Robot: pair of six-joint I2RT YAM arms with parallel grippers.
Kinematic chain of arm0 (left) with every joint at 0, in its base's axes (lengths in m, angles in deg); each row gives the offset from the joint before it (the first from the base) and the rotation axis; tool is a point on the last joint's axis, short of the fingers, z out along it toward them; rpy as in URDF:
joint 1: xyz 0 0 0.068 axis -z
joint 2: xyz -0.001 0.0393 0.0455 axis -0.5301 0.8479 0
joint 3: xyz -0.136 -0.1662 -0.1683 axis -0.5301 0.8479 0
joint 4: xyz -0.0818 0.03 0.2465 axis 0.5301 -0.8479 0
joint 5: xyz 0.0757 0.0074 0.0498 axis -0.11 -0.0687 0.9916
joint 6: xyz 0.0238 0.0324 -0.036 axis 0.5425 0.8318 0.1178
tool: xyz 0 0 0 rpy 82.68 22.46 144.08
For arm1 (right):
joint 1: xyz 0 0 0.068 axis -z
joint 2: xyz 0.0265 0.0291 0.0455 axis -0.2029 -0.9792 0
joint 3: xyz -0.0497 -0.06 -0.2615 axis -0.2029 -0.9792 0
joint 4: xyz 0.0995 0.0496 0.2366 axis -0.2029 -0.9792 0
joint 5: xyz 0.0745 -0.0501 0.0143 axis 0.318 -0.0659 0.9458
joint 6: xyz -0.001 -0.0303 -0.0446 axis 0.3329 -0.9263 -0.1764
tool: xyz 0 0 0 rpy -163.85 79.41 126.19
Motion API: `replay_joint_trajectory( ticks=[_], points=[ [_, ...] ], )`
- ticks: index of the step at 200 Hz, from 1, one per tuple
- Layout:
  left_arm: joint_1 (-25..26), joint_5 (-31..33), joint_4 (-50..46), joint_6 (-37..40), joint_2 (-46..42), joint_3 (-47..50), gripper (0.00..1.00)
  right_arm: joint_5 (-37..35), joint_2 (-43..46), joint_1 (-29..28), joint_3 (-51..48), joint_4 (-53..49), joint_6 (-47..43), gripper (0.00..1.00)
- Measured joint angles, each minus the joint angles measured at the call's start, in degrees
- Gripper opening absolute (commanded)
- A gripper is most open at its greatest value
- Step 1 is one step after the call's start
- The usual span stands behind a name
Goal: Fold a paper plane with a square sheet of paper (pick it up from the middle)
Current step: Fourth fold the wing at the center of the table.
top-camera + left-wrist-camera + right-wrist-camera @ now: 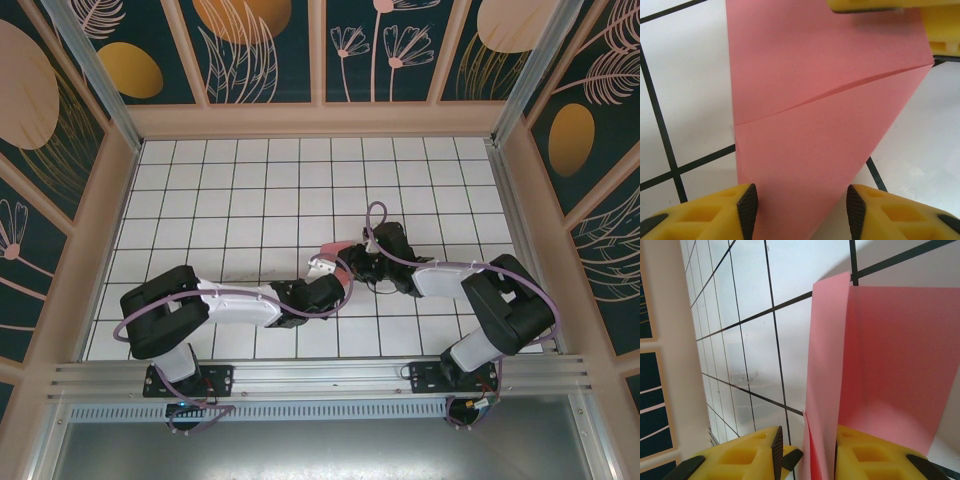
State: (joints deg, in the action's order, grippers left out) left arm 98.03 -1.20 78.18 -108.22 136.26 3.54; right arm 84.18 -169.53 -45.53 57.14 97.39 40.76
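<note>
- The left gripper (801,207) has its jaws apart, straddling the sheet's near tip.
- The square sheet of paper (820,140), at the middle of the table (250,180), carries more than one fold. This looks like an early stage, with no dart yet.
- The right gripper (807,452) has an upright flap between its fingers, but a firm pinch cannot be told.

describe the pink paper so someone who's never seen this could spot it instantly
Start at the white grid table and find where the left gripper and right gripper meet, near the middle. Between them is the square sheet of paper: thin, salmon pink, with a diagonal crease, the only pink thing above the white tiles.
</note>
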Motion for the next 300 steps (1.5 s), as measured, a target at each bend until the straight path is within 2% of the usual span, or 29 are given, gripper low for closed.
replay_joint_trajectory(
  ticks=[69,110,129,161,190,213,233,259,300],
  points=[
    [0.0,0.2,0.0,0.5,0.0,0.0,0.22,0.0,0.0,0.0,0.1,-0.4,0.0,0.32],
    [0.0,-0.2,0.1,1.6,0.0,0.0,0.11,-0.2,0.1,0.0,0.1,-1.4,-0.1,0.34],
    [0.0,-0.8,0.3,2.1,0.0,0.0,0.1,-0.7,1.6,0.2,0.1,-3.3,-0.7,0.38],
    [-0.1,-3.8,1.3,3.6,0.0,-0.1,0.08,-3.0,6.9,1.0,0.1,-7.5,-2.5,0.54],
    [-1.8,-9.9,4.2,3.9,0.0,0.0,0.09,-6.4,14.0,1.3,-0.2,-11.1,-3.5,0.57],
    [-5.1,-16.6,9.1,3.6,-1.5,2.7,0.09,-8.0,19.0,1.3,-2.1,-11.4,-3.6,0.54],
    [-7.8,-21.7,12.8,2.8,-3.0,5.5,0.09,-8.2,20.9,1.2,-4.9,-11.0,-3.3,0.45],
    [-9.7,-27.7,17.2,1.3,-3.3,8.2,0.09,-8.9,20.8,-0.3,-6.6,-10.9,-2.4,0.3],
    [-11.4,-34.1,22.1,-1.6,-3.3,10.0,0.08,-9.1,17.5,-3.0,-6.6,-8.0,-2.0,0.18]
  ],
)
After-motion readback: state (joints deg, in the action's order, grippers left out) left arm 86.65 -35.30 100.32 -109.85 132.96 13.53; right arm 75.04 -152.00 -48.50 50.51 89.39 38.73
